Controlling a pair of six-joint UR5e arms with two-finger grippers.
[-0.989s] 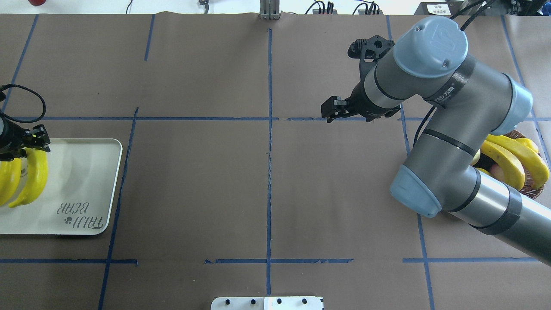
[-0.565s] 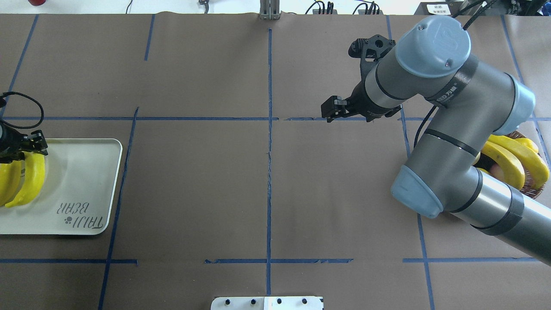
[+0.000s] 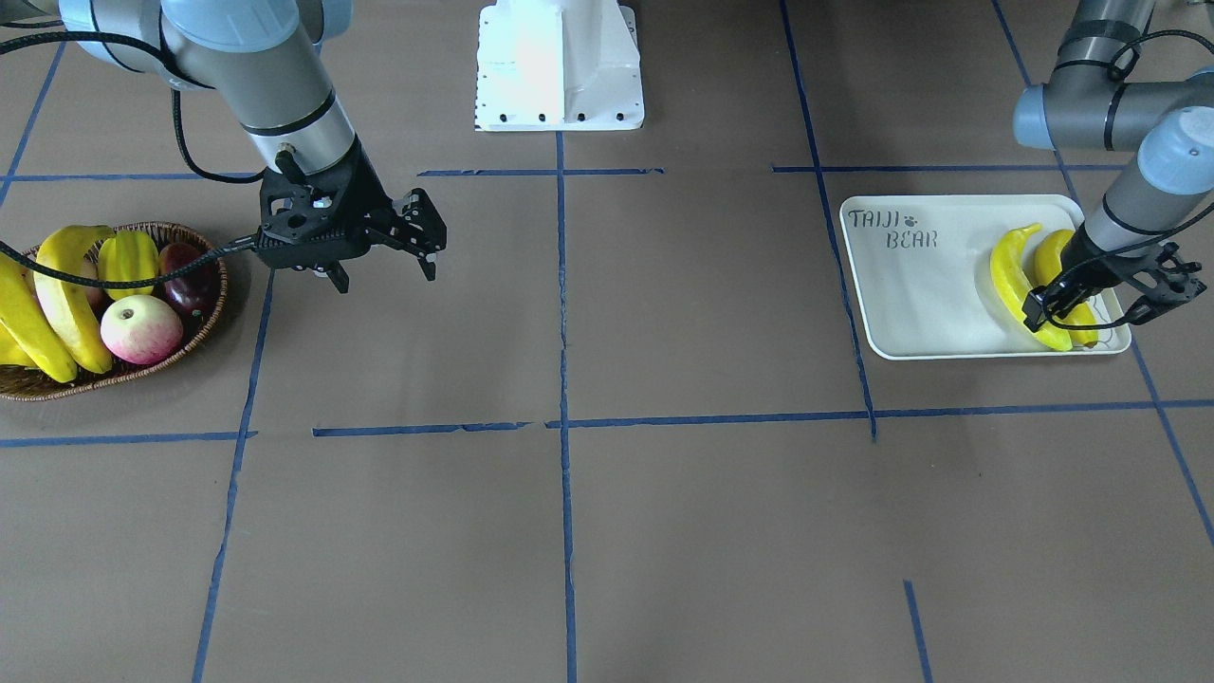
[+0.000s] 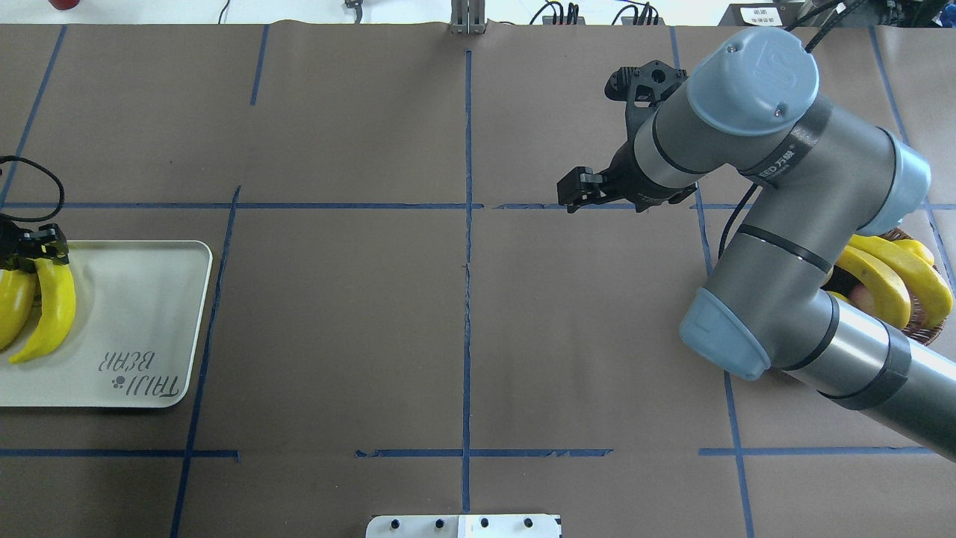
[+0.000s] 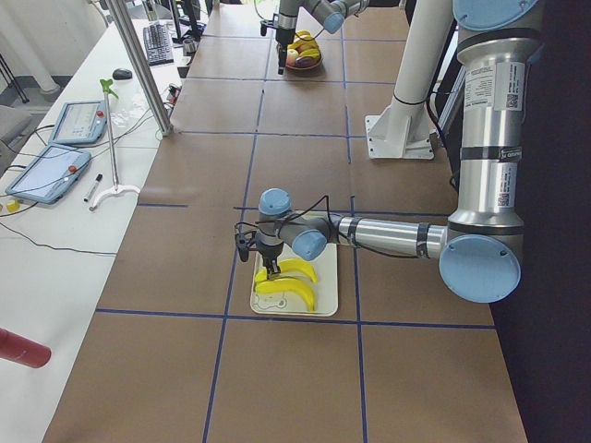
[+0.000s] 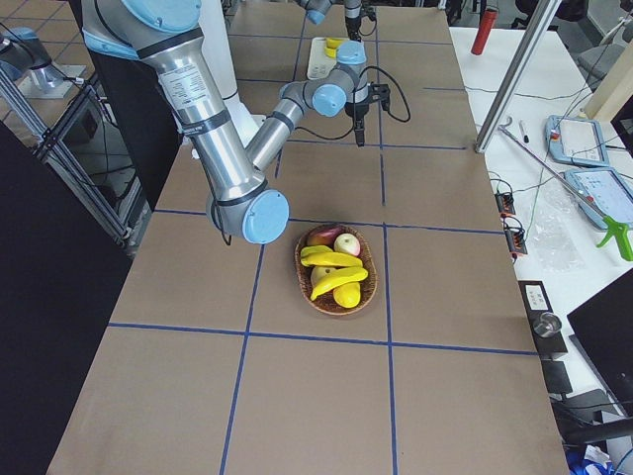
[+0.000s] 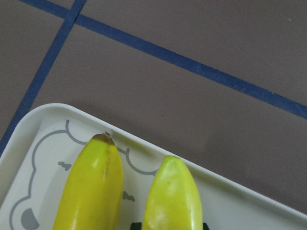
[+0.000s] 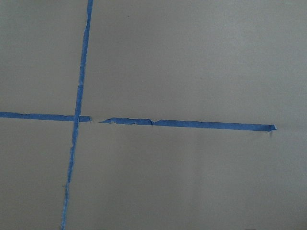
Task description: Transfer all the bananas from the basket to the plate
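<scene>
- Jaws of the left gripper [image 3: 1048, 308] clasp one end of a banana [image 3: 1007, 270], which lies on the plate [image 3: 910, 294] just beside a second banana [image 3: 1051, 254].
- Right gripper [image 3: 384, 275]: jaws wide, nothing between them, above bare tabletop [image 3: 664, 522] near the basket [image 3: 204, 332].
- Basket holds other bananas [image 3: 66, 304] and an apple [image 3: 140, 328].

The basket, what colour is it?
The basket is brown woven wicker, clearest in the exterior front-facing view.
</scene>
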